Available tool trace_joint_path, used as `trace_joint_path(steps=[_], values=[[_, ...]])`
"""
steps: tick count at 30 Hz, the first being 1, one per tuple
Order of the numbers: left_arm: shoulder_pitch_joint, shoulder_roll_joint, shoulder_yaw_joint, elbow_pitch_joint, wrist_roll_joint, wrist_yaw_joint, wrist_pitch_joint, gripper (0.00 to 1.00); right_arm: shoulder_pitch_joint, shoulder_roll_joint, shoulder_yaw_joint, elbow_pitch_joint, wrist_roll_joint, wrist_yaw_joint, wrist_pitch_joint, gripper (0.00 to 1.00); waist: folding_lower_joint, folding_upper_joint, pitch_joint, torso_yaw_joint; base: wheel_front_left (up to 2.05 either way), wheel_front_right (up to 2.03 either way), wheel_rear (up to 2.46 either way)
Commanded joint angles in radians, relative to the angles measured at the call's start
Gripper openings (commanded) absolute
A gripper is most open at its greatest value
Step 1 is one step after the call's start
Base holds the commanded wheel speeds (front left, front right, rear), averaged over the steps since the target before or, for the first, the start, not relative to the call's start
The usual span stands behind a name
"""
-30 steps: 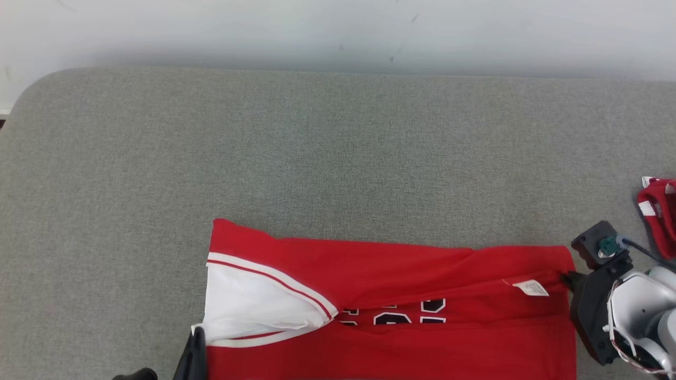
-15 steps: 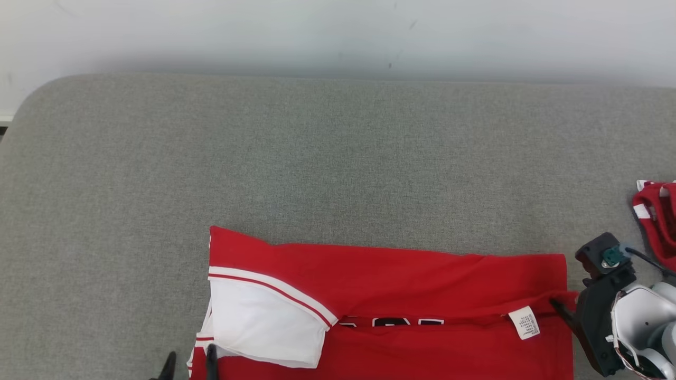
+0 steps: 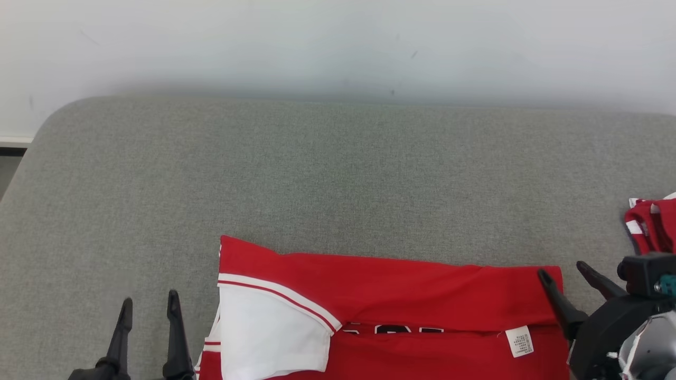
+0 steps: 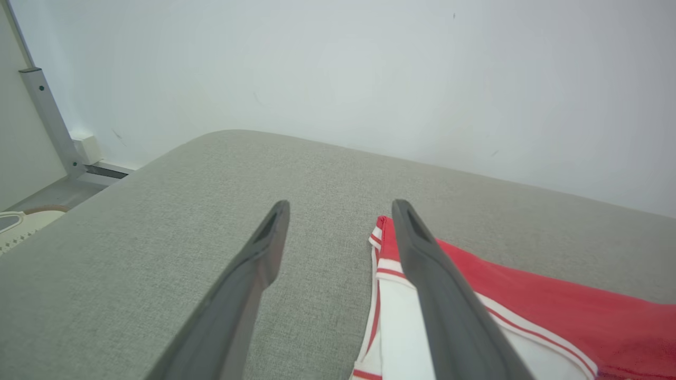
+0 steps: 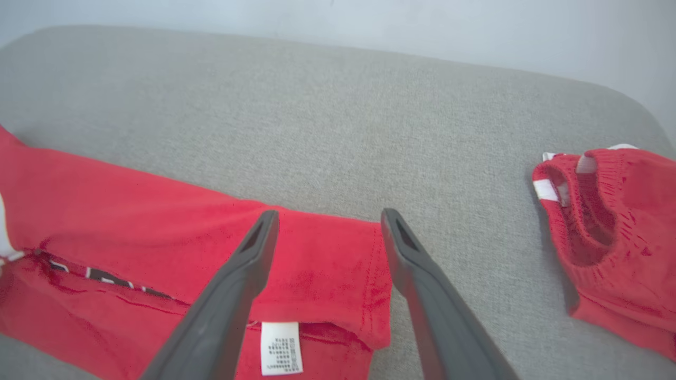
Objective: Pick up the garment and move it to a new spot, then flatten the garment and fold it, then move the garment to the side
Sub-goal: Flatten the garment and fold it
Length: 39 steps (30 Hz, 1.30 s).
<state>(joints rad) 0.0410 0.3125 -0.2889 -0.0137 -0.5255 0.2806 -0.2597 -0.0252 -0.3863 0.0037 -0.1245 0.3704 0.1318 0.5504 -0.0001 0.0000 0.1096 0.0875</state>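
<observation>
The grey padded tabletop [image 3: 338,174] stretched to a pale wall, and the red garment [image 3: 412,285] lay folded lengthwise along its near edge, a white panel [image 3: 269,332] at its left end. A smaller bunched red piece [image 3: 652,224] sat well apart at the far right. The left gripper [image 3: 149,298] stood just left of the garment with fingers spread and empty, the right gripper [image 3: 561,269] hung likewise spread over the garment's right hem, gripping nothing, near a small white label [image 3: 519,341].

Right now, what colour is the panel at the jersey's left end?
White panel edged with a red stripe; clearest in head view.
</observation>
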Motion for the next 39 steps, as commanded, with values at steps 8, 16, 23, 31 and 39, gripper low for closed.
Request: trace_joint_path(steps=[8,16,23,31,39], values=[[0.021,-0.088,0.103,-0.095,0.121,-0.118,-0.005,1.00,0.050,0.242,-0.073,0.037,-0.051,-0.002,-0.241,1.00,0.0001,0.0000,-0.033,-0.016,0.00,0.00,0.00],[0.048,-0.159,0.196,-0.107,0.184,-0.253,-0.005,1.00,0.012,0.335,-0.148,0.202,-0.112,-0.002,-0.403,1.00,0.0001,0.0000,-0.049,-0.047,0.00,0.00,0.00],[0.064,-0.199,0.228,-0.066,0.219,-0.312,-0.005,1.00,-0.022,0.336,-0.186,0.316,-0.129,-0.002,-0.368,1.00,0.0001,0.0000,-0.054,-0.053,0.00,0.00,0.00],[0.049,-0.230,0.243,-0.034,0.244,-0.344,-0.006,1.00,-0.044,0.337,-0.214,0.368,-0.137,-0.002,-0.285,1.00,0.0001,0.0000,-0.050,-0.043,0.00,0.00,0.00],[0.038,-0.245,0.251,-0.008,0.253,-0.362,-0.006,1.00,-0.053,0.335,-0.240,0.411,-0.162,-0.002,-0.186,1.00,0.0001,0.0000,-0.034,-0.033,0.00,0.00,0.00]])
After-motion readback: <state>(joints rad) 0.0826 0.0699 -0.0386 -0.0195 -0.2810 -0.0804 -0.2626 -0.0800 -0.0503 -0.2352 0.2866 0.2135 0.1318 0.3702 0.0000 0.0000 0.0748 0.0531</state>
